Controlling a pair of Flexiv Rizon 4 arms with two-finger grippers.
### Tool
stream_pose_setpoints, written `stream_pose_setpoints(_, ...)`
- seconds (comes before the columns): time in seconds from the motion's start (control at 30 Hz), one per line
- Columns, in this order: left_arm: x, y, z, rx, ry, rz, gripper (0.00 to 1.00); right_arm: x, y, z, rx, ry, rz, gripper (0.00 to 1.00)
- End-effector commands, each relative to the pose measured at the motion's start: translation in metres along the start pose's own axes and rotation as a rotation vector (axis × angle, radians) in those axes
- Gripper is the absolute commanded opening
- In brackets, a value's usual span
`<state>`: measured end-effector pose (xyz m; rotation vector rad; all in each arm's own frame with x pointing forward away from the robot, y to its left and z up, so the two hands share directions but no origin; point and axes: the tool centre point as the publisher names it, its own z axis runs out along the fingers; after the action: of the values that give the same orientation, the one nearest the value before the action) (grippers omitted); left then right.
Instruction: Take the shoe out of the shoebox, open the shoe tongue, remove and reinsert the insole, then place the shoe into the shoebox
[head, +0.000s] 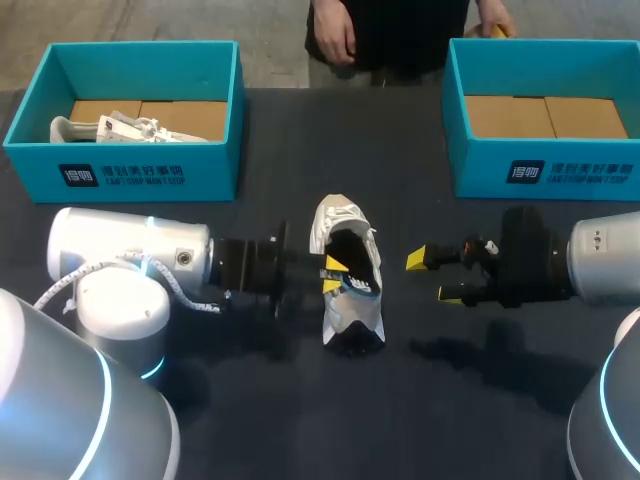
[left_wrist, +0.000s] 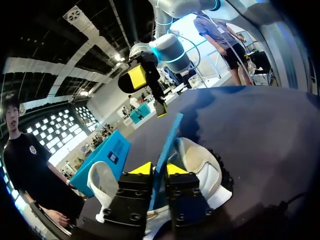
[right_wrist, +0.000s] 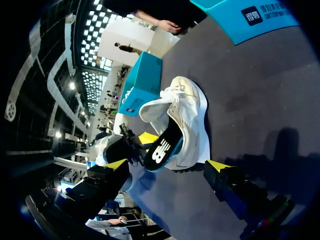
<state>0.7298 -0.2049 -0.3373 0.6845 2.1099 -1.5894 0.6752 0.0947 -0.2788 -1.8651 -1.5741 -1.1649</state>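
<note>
The left tool (left_wrist: 158, 169) is clenched on the insole (left_wrist: 167, 137), its two yellow tips pressing the thin, blue-edged sheet from either side. The insole stands on edge and rises out ahead of the tips. Under and around them lies the shoe (head: 350, 300), resting on the dark worktop (head: 300, 420) midway between the two arms. Its long axis runs from the robot's side towards the far edge, so crosswise to both arms. The left tool meets the shoe from its left flank, at the opening. The insole's lower end seems to sit inside the shoe, though I cannot tell how deep. The right tool (head: 433, 277) is released, fingers spread, a little apart from the shoe's right flank and touching nothing. In my judgement the insole step is in hand and the left arm is the one placed for it; the insole's travel should follow the shoe's length. Further out, the right box (head: 545, 165) stands well apart from the shoe, and the left box (head: 140, 170) holds a second shoe (head: 120, 128).
</note>
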Motion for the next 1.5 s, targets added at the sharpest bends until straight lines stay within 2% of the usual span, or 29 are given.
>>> stream_pose_setpoints(0.03,-0.002,0.003,0.004,-0.003,0.014,-0.002,0.0,0.001,-0.001,0.0,-0.001,-0.004,0.001,1.0)
stream_pose_setpoints(0.63,-0.01,0.033,0.003,-0.081,0.044,0.026,0.0,0.001,-0.001,0.0,-0.001,-0.004,0.001,1.0)
stream_pose_setpoints(0.67,-0.009,0.032,0.003,-0.081,0.044,0.023,0.04,0.001,-0.001,0.0,-0.001,-0.004,0.001,1.0)
stream_pose_setpoints(0.7,-0.008,0.03,0.003,-0.08,0.044,0.022,0.15,0.001,-0.001,0.0,-0.001,-0.004,0.001,1.0)
stream_pose_setpoints(0.73,-0.008,0.025,0.002,-0.072,0.041,0.021,0.35,0.001,-0.001,0.0,-0.001,-0.004,0.001,1.0)
stream_pose_setpoints(0.83,-0.007,0.019,0.001,-0.055,0.039,0.022,0.39,0.001,-0.001,0.0,-0.001,-0.004,0.001,1.0)
stream_pose_setpoints(1.13,-0.006,0.006,-0.002,-0.026,0.028,0.025,0.34,0.001,-0.001,0.0,-0.001,-0.004,0.001,1.0)
stream_pose_setpoints(1.43,0.0,0.001,0.008,-0.002,0.053,0.026,0.29,0.001,-0.001,0.0,-0.001,-0.004,0.001,1.0)
stream_pose_setpoints(1.47,0.0,0.0,0.01,0.001,0.056,0.025,0.16,0.001,-0.001,0.0,-0.001,-0.004,0.001,1.0)
stream_pose_setpoints(1.5,0.001,0.0,0.011,0.002,0.057,0.025,0.13,0.001,-0.001,0.0,-0.001,-0.004,0.001,1.0)
